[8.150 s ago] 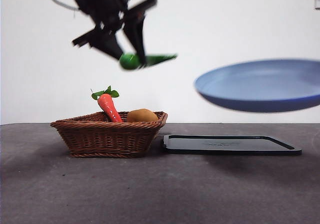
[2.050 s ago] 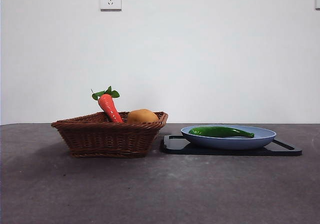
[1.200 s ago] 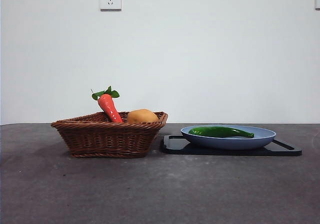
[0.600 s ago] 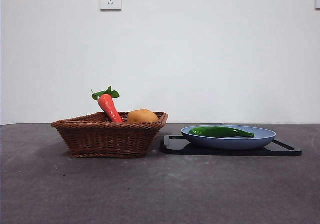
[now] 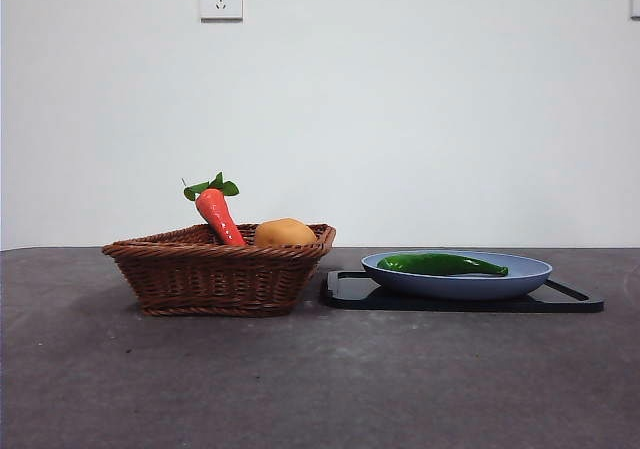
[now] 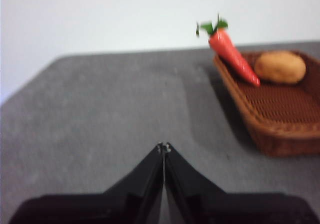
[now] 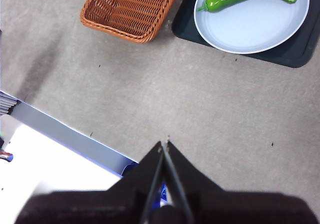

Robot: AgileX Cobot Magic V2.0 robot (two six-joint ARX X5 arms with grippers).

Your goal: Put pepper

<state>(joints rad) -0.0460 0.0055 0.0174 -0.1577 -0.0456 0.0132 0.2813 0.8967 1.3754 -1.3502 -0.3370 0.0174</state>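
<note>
With our left gripper (image 6: pixel 163 146) and right gripper (image 7: pixel 165 144) both closed and empty, well clear of the long glossy green pepper (image 5: pixel 441 264) lying in the shallow blue plate (image 5: pixel 520 281), we see little risk beyond a stray arm nudging that plate.

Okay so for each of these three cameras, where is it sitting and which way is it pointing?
Front view: low at table height, looking level at the basket, blue plate and pepper; no arm shows.
Left wrist view: above the table, facing the carrot; the left pincer is shut.
Right wrist view: high, looking down; the right pincer is shut.
Front and right views share the pepper, plate and basket.
</note>
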